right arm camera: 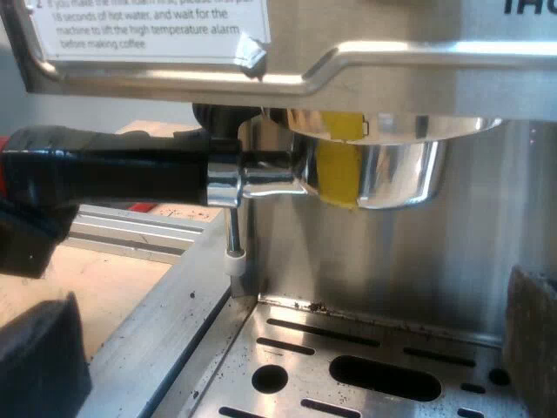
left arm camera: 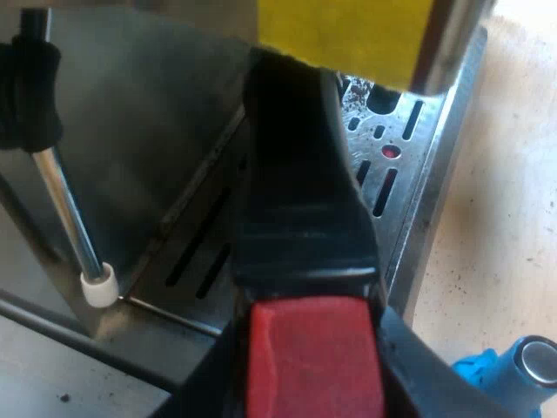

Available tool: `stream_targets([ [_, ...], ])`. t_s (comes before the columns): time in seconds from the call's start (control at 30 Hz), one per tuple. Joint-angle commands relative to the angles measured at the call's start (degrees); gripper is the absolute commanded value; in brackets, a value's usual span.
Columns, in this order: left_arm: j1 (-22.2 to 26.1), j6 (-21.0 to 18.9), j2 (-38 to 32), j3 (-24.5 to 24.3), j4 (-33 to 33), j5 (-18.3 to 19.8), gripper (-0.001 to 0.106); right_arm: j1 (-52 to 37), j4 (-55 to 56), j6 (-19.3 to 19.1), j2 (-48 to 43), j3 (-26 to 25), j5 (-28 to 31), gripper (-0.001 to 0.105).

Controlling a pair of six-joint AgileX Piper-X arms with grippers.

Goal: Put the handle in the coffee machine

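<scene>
The task looks close to its end, but I cannot call it finished. The holder (right arm camera: 383, 170) is already up under the front of the espresso machine (right arm camera: 392, 70). Its metal basket, marked with a yellow strip (right arm camera: 338, 161), sits against the round collar of the machine and high above the drip tray (right arm camera: 365, 348). The dark handle (right arm camera: 113, 165) reaches out level from the machine's front, passing just beside the steam wand (right arm camera: 232, 235). The left gripper (left arm camera: 315, 387) is clenched on this handle: its fingers (left arm camera: 426, 379) press on both sides of the red end (left arm camera: 313, 357). The right gripper (right arm camera: 283, 348) is spread wide, with its fingers (right arm camera: 39, 361) well apart over the drip tray below the holder, and it carries nothing. What remains, in my judgement, is the turn that locks the holder, if it is not locked already, and then letting go of the handle. The rim of the basket is hidden inside the collar, so I cannot tell whether it has caught there. I also cannot tell how far the handle has been turned. A blue tamper (left arm camera: 487, 370) stands on the table near the machine, cut off at the edge.
</scene>
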Motion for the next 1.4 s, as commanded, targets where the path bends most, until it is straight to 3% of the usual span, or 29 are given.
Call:
stream_targets([
  [0.03,-0.24,2.59,-1.38,-0.45,0.38,19.72,0.0,-0.21,-0.39,-0.22,-0.18,-0.24,0.04,0.104],
  [0.5,-0.78,2.63,-1.38,-0.33,-6.63,19.72,0.0,-0.21,-0.39,-0.22,-0.18,-0.24,0.04,0.104],
  [0.7,-3.96,2.63,-1.38,-0.33,-8.31,19.42,0.0,-0.21,-0.39,-0.22,-0.18,-0.24,0.04,0.104],
  [0.8,-4.14,1.53,-1.38,-0.33,-9.57,19.04,0.0,-0.21,-0.39,-0.22,-0.18,-0.24,0.04,0.104],
  [0.83,-4.01,-2.29,-1.38,-0.33,-12.16,18.02,0.0,-0.21,-0.39,-0.22,-0.18,-0.24,0.04,0.104],
  [0.87,-3.82,-3.52,-1.38,-0.33,-12.7,18.16,0.0,-0.21,-0.39,-0.22,-0.18,-0.24,0.04,0.104],
  [1.13,-2.37,-5.07,-1.38,-0.53,-9.89,19.22,0.0,-0.21,-0.39,-0.22,-0.18,-0.24,0.04,0.104],
  [1.4,-1.73,-0.27,-1.38,-0.53,-3.92,19.22,0.0,-0.21,-0.39,-0.22,-0.18,-0.24,0.04,0.104],
])
